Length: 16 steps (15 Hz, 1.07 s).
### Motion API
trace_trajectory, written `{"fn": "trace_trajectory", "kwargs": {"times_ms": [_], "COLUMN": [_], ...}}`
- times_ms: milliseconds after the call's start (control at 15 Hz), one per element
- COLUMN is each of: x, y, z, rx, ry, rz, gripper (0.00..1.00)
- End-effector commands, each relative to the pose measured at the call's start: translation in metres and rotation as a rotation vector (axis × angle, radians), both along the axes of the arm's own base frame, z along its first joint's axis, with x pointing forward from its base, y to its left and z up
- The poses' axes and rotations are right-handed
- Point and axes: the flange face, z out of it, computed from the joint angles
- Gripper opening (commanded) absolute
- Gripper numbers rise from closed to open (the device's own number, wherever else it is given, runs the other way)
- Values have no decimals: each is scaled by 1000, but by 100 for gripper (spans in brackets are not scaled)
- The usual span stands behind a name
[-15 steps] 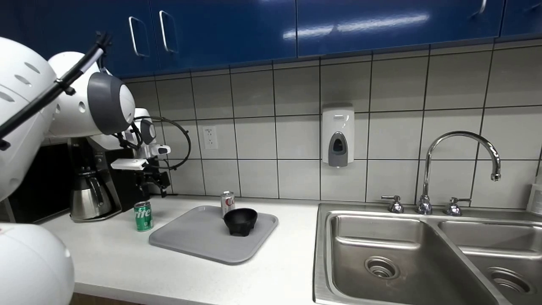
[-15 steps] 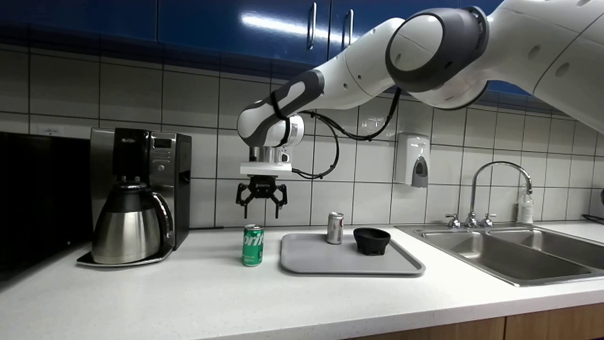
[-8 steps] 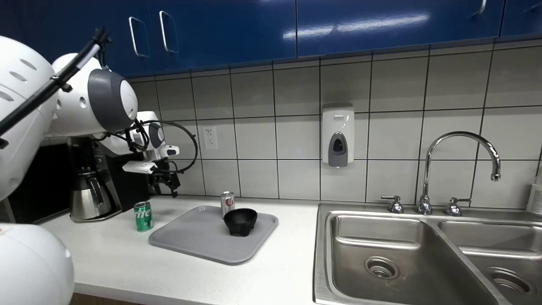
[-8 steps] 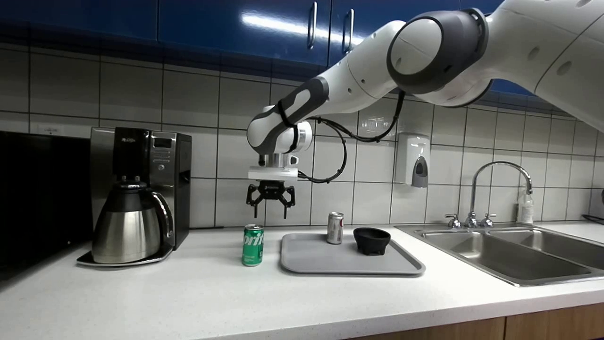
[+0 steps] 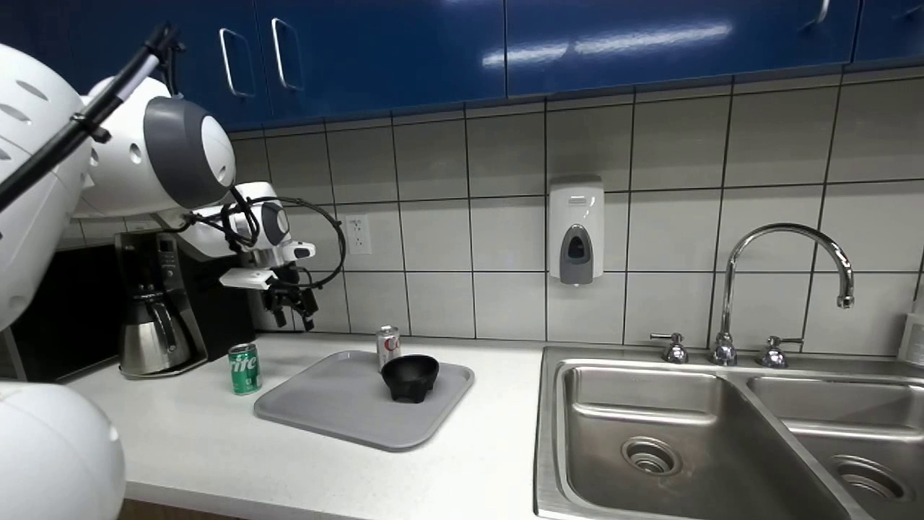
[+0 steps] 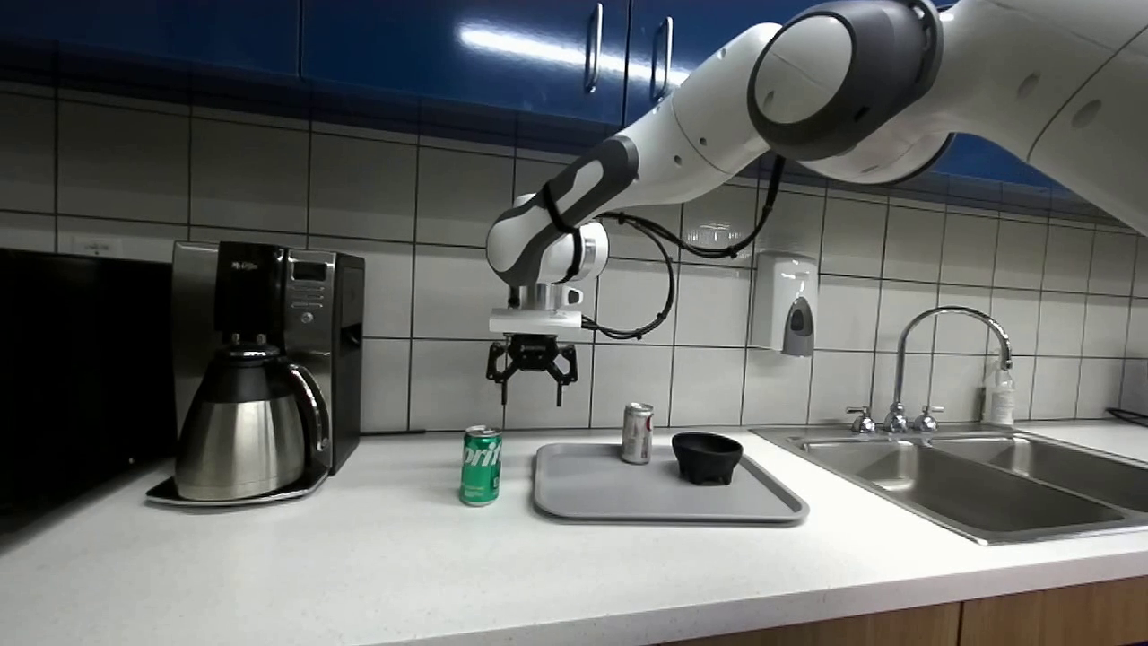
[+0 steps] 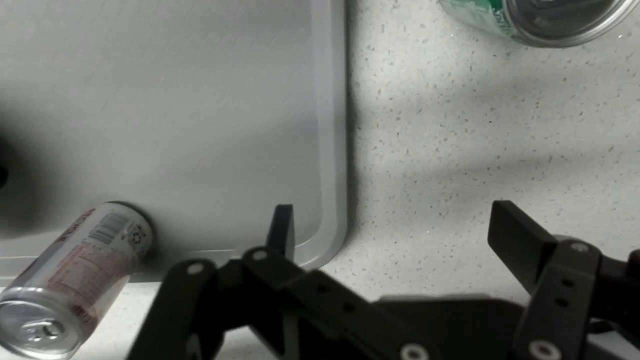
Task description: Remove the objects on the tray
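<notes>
My gripper (image 6: 532, 400) is open and empty in both exterior views (image 5: 294, 323), hanging above the counter near the back wall. In the wrist view its jaws (image 7: 392, 207) span a corner of the flat grey tray (image 7: 210, 110) and bare counter. A small silver drink can with red print (image 7: 90, 270) stands upright on the tray in both exterior views (image 6: 638, 434). A small black bowl (image 6: 707, 459) stands beside it on the tray. The green drink can (image 6: 481, 467) stands on the counter, off the tray; its top shows in the wrist view (image 7: 480, 12). No pale shaker shows.
A coffee maker with a steel pot (image 6: 242, 440) stands left of the green can. A steel sink (image 5: 550, 433) with a tall faucet lies right of the tray. A tiled wall runs behind, with a soap dispenser (image 5: 576, 231); blue cabinets (image 5: 390, 50) hang above.
The open gripper has moved away from above the green can toward the tray and the silver can, dipping first and then rising slightly. The cans, bowl and tray have not moved.
</notes>
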Motion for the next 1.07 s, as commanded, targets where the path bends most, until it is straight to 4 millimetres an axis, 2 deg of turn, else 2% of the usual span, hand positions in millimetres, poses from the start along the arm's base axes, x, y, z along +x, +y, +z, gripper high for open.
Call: {"fn": "trace_trajectory", "kwargs": {"times_ms": [0,333,1000], "x": [-7,-4,13], "y": [-25,-56,-110], "z": [21,27,19], "rx": [-2,-15,-23], "ry": [8,4,18], "rz": [-23,-78,-181], "gripper": [100,100,100]}}
